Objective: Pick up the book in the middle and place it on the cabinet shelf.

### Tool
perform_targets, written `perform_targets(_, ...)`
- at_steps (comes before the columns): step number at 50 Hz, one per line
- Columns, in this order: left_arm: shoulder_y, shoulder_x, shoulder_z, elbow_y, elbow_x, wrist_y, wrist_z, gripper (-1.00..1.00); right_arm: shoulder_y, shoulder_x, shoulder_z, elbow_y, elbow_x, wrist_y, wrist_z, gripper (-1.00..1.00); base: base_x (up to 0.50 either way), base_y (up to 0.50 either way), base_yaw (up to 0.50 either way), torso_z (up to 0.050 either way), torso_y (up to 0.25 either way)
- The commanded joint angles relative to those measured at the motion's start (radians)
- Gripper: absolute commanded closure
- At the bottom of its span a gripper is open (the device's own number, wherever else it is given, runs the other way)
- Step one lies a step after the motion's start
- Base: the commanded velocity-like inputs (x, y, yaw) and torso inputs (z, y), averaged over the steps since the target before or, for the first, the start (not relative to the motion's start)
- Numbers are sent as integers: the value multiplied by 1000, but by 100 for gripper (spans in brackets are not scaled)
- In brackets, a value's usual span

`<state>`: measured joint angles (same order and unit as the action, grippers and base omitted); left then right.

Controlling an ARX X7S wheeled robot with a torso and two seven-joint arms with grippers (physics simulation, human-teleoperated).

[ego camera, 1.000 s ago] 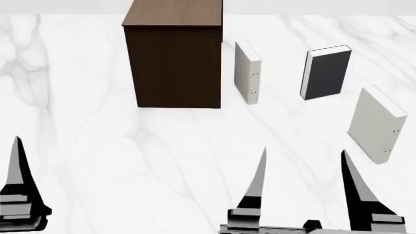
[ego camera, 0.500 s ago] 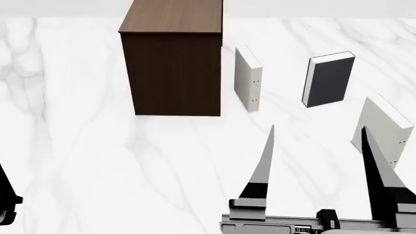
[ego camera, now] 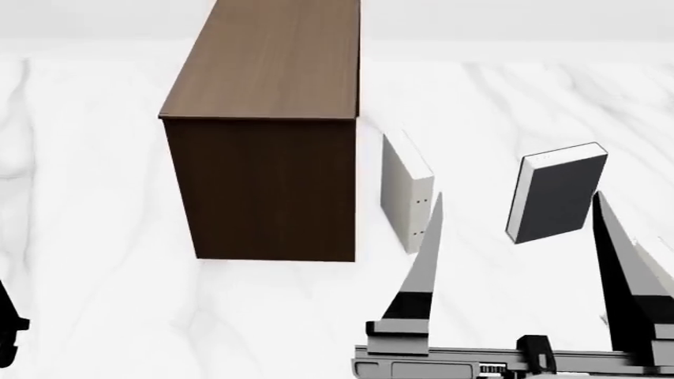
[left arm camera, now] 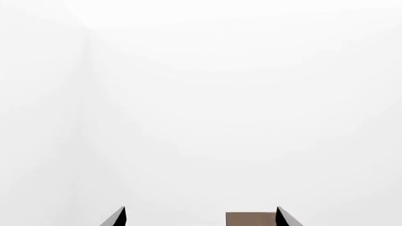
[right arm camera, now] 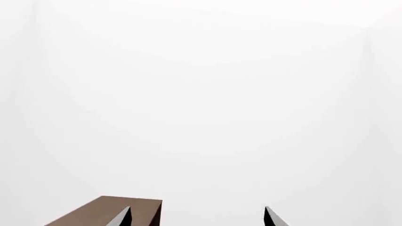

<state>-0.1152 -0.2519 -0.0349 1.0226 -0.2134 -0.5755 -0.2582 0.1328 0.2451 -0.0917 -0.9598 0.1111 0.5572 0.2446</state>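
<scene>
The dark charcoal book point(ego camera: 558, 193) stands upright on the white marble surface, right of the brown cabinet point(ego camera: 268, 142). My right gripper point(ego camera: 518, 207) is open and empty, its two fingers spread wide, in front of and below the book, apart from it. In the right wrist view its gripper point(right arm camera: 196, 214) shows only fingertips, with the cabinet top point(right arm camera: 103, 212) beyond. My left gripper point(left arm camera: 201, 214) is open and empty, tips only, with a bit of cabinet top point(left arm camera: 251, 219) beyond. In the head view only a dark part of the left arm point(ego camera: 9, 324) shows.
A pale off-white book point(ego camera: 406, 189) stands between the cabinet and the dark book. Another pale book point(ego camera: 658, 260) is mostly hidden behind my right finger at the right edge. The marble surface point(ego camera: 106, 300) spreads left and front.
The head view has moved closer: cabinet and books look larger and lower in frame. My right gripper has risen towards the dark book. The right pale book is now mostly covered.
</scene>
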Motion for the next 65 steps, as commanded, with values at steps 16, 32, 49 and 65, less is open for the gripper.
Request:
perform_targets(16, -2, -36, 6, 1, -31, 13, -41, -100, 11, 18, -14, -14, 14, 13, 25, -100, 500, 0, 0, 0, 1)
perform_targets(32, 2, -56, 25, 0, -44, 23, -67, -100, 7, 27, -18, -7, 18, 12, 37, -100, 500, 0, 0, 0, 1)
perform_targets(49, 6, -82, 42, -10, -47, 36, -85, -100, -6, 37, -36, -1, -17, -48, 63, -100, 466, 0, 0, 0, 2)
perform_targets(65, 0, -96, 44, -6, -62, 31, -103, -100, -34, 45, -20, -5, 53, -126, 41, -100, -15, 0, -93, 0, 1)
